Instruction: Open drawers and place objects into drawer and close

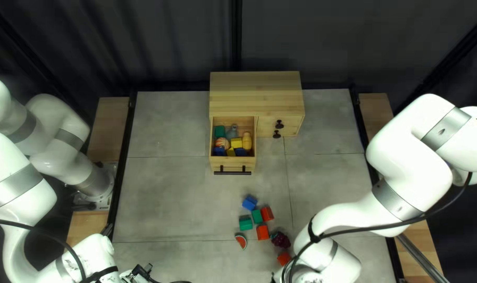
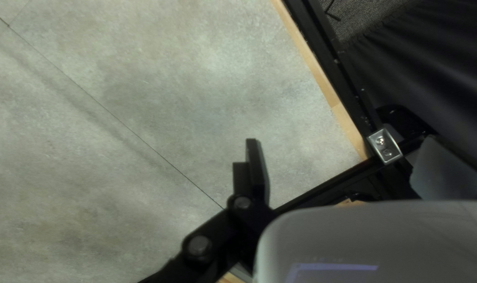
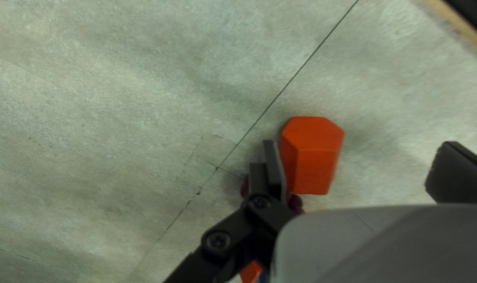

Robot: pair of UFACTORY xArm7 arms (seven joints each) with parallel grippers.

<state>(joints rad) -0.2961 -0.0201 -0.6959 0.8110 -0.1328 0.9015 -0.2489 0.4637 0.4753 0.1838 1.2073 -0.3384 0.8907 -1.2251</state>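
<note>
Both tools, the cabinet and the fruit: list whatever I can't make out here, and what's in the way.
Top left view: insides of the cabinet's two knobbed drawers, hidden by their closed fronts.
Top left view: whatever lies under the toys, covered by them.
Top left view: part of the left tool, cut off by the bottom edge.
Right wrist view: most of the grapes, behind the right tool.

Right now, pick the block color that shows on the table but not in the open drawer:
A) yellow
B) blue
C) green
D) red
D: the drawer shows a green block, a blue block and a yellow block, while the red blocks that show all lie on the table.
</note>
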